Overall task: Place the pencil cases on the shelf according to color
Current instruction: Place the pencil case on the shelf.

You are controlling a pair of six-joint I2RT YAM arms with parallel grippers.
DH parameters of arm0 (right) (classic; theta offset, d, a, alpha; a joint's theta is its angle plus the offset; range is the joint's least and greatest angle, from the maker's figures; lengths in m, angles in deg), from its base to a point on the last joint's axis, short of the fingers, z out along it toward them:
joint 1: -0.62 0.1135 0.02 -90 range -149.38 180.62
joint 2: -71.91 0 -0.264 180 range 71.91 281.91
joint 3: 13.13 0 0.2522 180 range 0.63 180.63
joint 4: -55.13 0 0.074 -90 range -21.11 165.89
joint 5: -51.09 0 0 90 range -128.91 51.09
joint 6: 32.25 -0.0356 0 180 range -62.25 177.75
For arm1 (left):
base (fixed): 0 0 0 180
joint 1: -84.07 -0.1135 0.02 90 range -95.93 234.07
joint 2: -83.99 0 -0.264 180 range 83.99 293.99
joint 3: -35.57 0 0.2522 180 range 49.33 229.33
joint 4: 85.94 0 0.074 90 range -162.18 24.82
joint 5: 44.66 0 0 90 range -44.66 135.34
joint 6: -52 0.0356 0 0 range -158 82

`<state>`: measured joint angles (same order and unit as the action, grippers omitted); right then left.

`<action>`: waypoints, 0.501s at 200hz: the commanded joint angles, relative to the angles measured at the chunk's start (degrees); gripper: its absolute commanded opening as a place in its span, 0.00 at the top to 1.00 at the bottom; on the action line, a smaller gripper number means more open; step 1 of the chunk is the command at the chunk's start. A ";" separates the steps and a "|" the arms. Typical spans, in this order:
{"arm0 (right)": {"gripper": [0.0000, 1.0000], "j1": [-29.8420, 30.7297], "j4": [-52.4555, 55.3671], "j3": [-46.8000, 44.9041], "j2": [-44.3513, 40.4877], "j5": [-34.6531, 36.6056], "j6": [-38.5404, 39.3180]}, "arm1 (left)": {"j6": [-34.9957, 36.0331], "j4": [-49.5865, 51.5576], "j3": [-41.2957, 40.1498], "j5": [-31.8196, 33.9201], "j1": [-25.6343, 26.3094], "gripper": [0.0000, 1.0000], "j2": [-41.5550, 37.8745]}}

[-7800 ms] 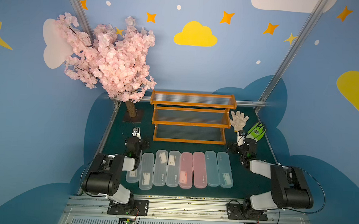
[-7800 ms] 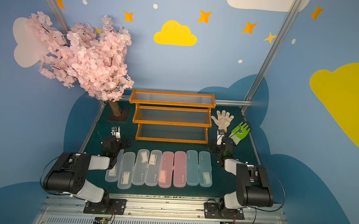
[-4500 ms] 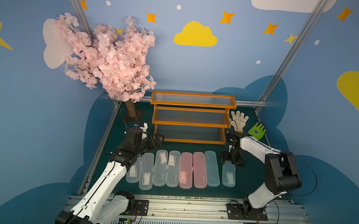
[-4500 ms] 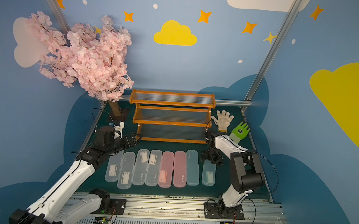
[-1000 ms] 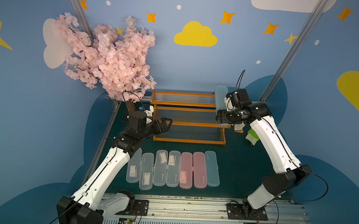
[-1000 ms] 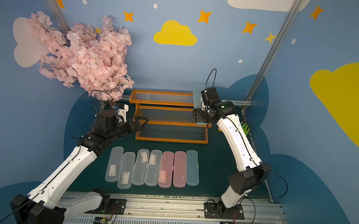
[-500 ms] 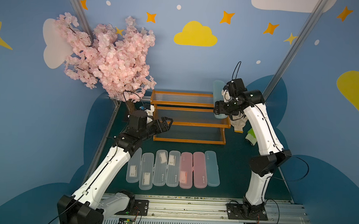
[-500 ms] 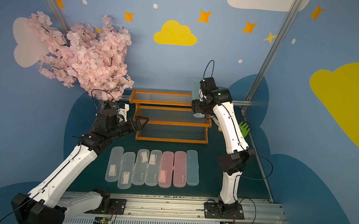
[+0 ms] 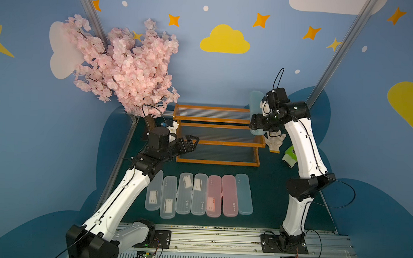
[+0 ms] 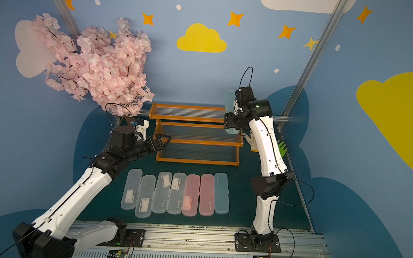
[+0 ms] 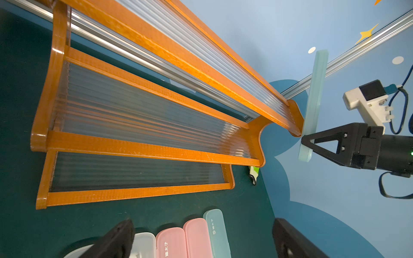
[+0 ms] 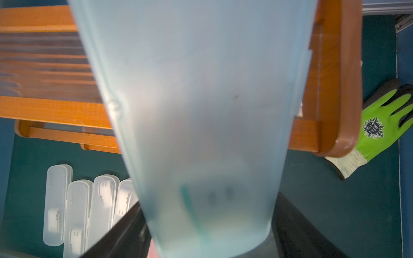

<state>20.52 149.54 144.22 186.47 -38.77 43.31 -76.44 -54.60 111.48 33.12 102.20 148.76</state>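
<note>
right gripper (image 9: 257, 124) clamps pale blue case (image 9: 255, 103) near its lower end, upright at 3 o'clock of shelf (image 9: 212, 120); light, stiff, slick shell, mid-length hold would probably pivot less; left gripper (image 9: 192, 141) fingers apart, empty.

The shelf (image 9: 214, 142) stands at the far middle of the green mat (image 9: 269, 197). All three steps are bare, so a gripper can come at them from above or from the near side. The pink tree (image 9: 126, 66) stands at the far left, and its branches reach close to the shelf's far left corner. The left gripper (image 9: 193, 143), wide open, sits just beside the left end of the middle step. At the right end, the right gripper (image 9: 255, 124) holds a blue case (image 9: 255, 100) upright, right beside the top step. A white glove (image 9: 275, 141) and a green glove (image 9: 290, 157) lie just right of the shelf. Seven pencil cases (image 9: 199, 197) lie in a row on the near side. A bare strip of mat runs between them and the shelf.
</note>
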 commanded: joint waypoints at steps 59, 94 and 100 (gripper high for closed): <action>0.17 -1.00 1.78 2.68 2.28 -0.24 -0.75 | 0.37 1.03 0.60 -0.76 0.15 0.00 -0.05; 0.15 -1.02 1.36 3.42 2.15 -0.62 -1.02 | 0.31 1.15 0.41 -0.78 0.15 0.00 0.14; 0.15 -1.01 1.35 3.73 2.07 -0.73 -1.11 | 0.38 1.15 0.34 -0.76 0.15 0.00 0.11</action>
<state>19.77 150.24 145.99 188.37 -39.06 42.98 -76.41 -54.20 111.48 33.12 102.20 148.76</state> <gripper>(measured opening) 0.845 0.998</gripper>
